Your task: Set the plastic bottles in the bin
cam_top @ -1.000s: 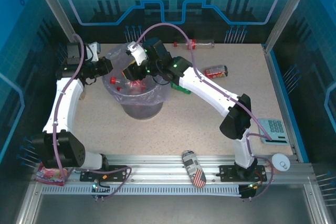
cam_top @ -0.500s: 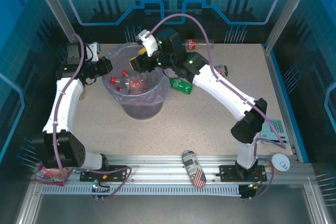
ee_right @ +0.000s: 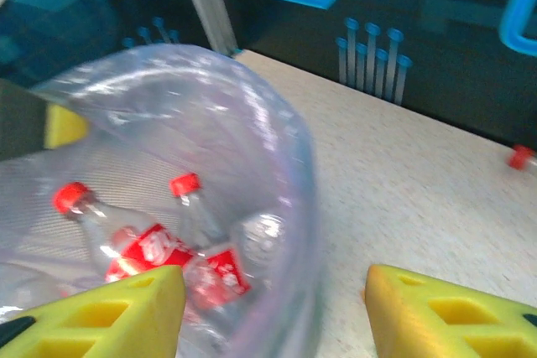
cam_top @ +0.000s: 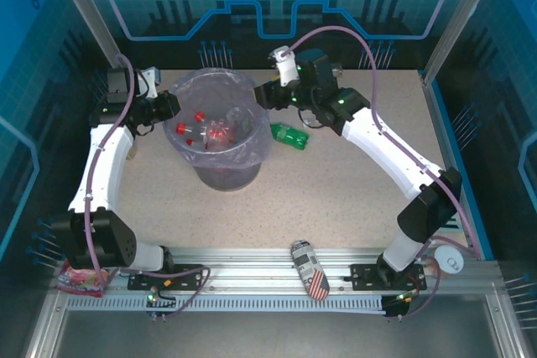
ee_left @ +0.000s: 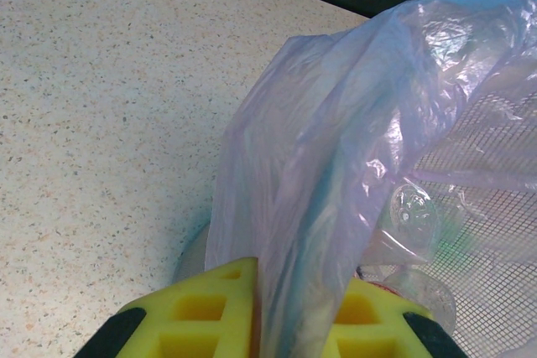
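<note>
Left gripper (ee_left: 289, 316) clamps the crinkled translucent liner (ee_left: 336, 123) of the round grey bin (cam_top: 220, 175) holding clear red-capped bottles (ee_right: 151, 245); a green bottle (cam_top: 290, 135) lies beside it on the speckled table (cam_top: 336, 199). Right gripper (ee_right: 275, 312), spread and empty, has withdrawn rightward off the bin.

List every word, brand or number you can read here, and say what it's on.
No text can be read.
Bottles in the bin: white lettering on red labels, too blurred.
Flag-patterned can: stars and stripes, no legible words.
Pink packet: print too small.
</note>
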